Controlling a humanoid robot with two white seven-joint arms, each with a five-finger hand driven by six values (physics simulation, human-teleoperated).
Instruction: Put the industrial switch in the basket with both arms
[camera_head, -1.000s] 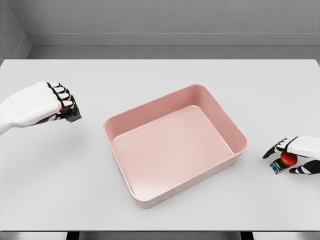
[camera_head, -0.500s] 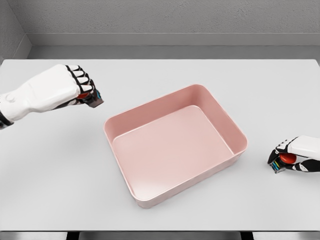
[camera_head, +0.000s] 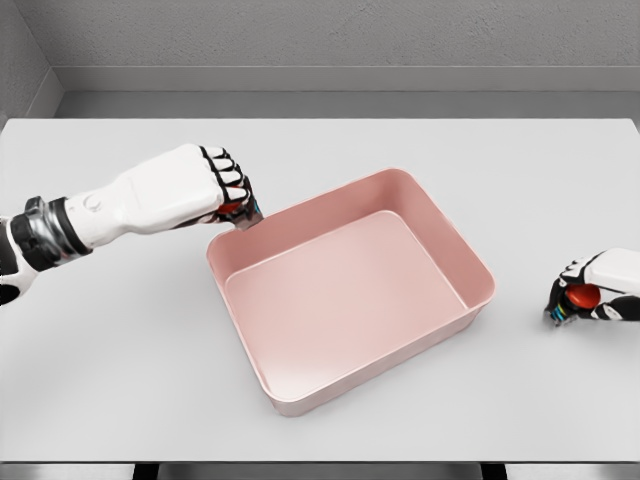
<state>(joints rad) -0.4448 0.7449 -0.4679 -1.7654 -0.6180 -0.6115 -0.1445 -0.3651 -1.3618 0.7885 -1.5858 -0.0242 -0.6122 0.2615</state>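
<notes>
Switches: two, one per hand (camera_head: 225, 190) (camera_head: 600, 295); basket (camera_head: 300, 398): one

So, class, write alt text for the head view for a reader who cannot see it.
A left hand holding a switch reaches the far-left corner of an empty pink basket on a white table. The right hand grips a second, red-buttoned switch at the table's right edge.

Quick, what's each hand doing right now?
Left hand: closed on a switch by the basket rim.
Right hand: closed on a red-button switch.
</notes>
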